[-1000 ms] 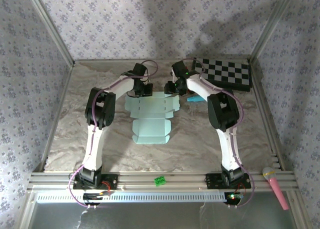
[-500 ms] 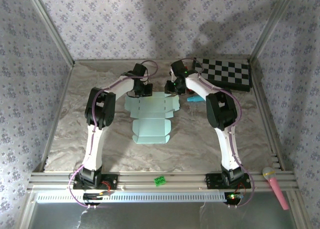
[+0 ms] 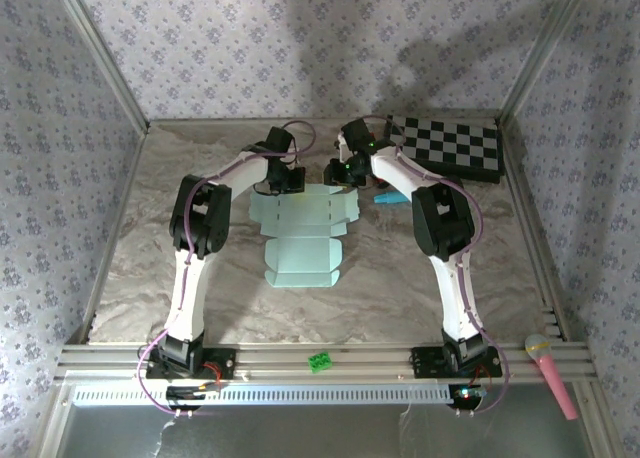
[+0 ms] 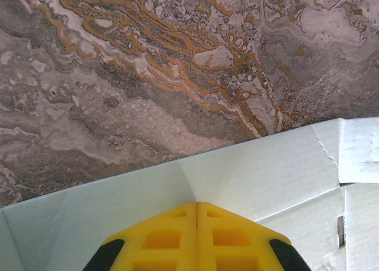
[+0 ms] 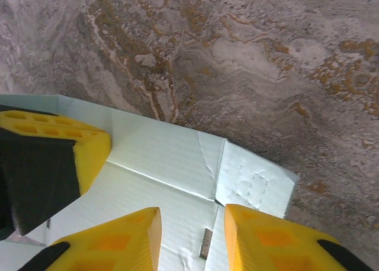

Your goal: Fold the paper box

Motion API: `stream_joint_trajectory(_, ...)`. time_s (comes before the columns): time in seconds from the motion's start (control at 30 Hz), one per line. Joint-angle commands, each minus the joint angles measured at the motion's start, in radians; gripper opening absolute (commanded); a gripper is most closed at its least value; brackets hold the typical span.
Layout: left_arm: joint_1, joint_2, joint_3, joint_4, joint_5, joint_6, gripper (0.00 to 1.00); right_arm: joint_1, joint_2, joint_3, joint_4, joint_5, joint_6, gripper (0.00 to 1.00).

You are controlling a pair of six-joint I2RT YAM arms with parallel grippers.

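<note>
Just under left tool (image 4: 197, 226), right tool (image 5: 190, 238), far edge of paper box (image 3: 305, 233)

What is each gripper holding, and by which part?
Nothing in the right gripper, open over the paper box. The left gripper is shut at the box's far flap; whether card is pinched cannot be told.

no readable text, labels, brands or numbers anywhere, perforation marks on card too faint to read
</note>
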Motion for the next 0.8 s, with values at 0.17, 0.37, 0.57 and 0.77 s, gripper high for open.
stream_joint_trajectory(0.17, -0.001, 0.0, -0.02, -0.03, -0.009, 0.0, 0.0, -0.025, 0.0, 0.004, -0.034, 0.162, 0.037, 0.35)
stream_joint_trajectory(0.37, -0.001, 0.002, -0.019, -0.029, -0.01, 0.0, 0.0, -0.031, 0.049, 0.027, -0.035, 0.094, 0.038, 0.36)
stream_joint_trajectory(0.57, 0.0, 0.007, -0.021, -0.03, -0.009, 0.0, 0.0, -0.033, 0.07, 0.046, -0.014, 0.039, 0.041, 0.37)
stream_joint_trajectory(0.77, 0.0, 0.01, -0.021, -0.03, -0.011, -0.001, 0.0, -0.025, 0.051, 0.033, 0.028, -0.025, 0.031, 0.36)
